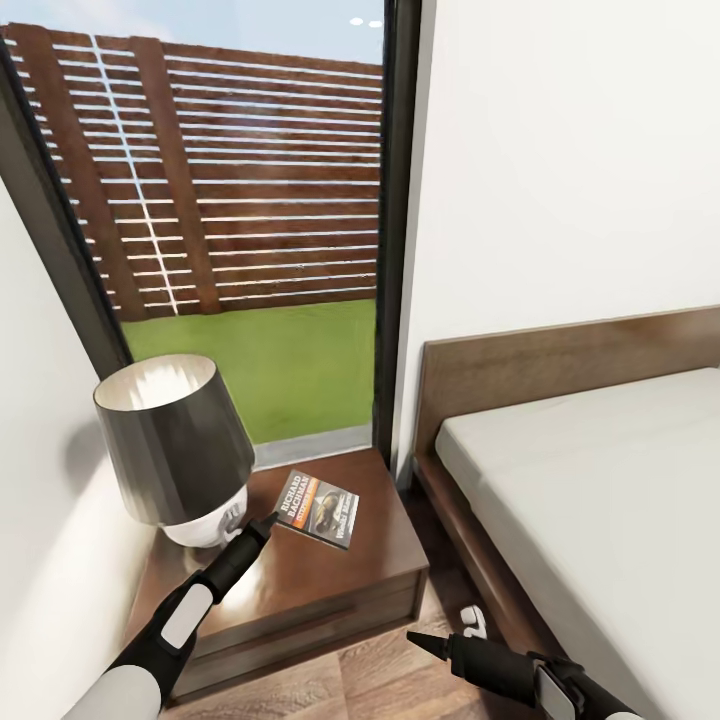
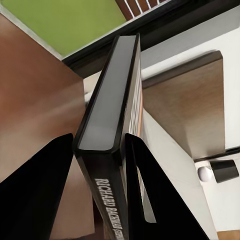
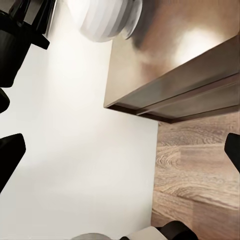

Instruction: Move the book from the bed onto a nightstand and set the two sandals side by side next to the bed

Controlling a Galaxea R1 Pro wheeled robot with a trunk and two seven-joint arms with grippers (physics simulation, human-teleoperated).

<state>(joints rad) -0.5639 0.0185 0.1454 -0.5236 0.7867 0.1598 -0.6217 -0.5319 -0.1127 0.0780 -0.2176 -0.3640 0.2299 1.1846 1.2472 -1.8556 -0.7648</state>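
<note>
The book (image 1: 320,508), a thin paperback with a dark cover and an orange band, is at the nightstand (image 1: 340,575) top, near its back edge. My left gripper (image 1: 268,522) is shut on the book's near corner. In the left wrist view the book (image 2: 107,115) stands edge-on between the two black fingers (image 2: 42,190). The bed (image 1: 600,480), with its pale grey mattress and brown headboard, lies to the right. My right gripper (image 1: 415,637) hangs open low over the floor between nightstand and bed, with nothing in it. A sandal is in view.
A lamp (image 1: 175,445) with a dark shade takes up the nightstand's left half, close to my left arm. A tall window (image 1: 250,220) is behind, and a white wall hems in the left. A small white sandal (image 1: 470,618) lies on the wood floor (image 3: 200,170) by the bed frame.
</note>
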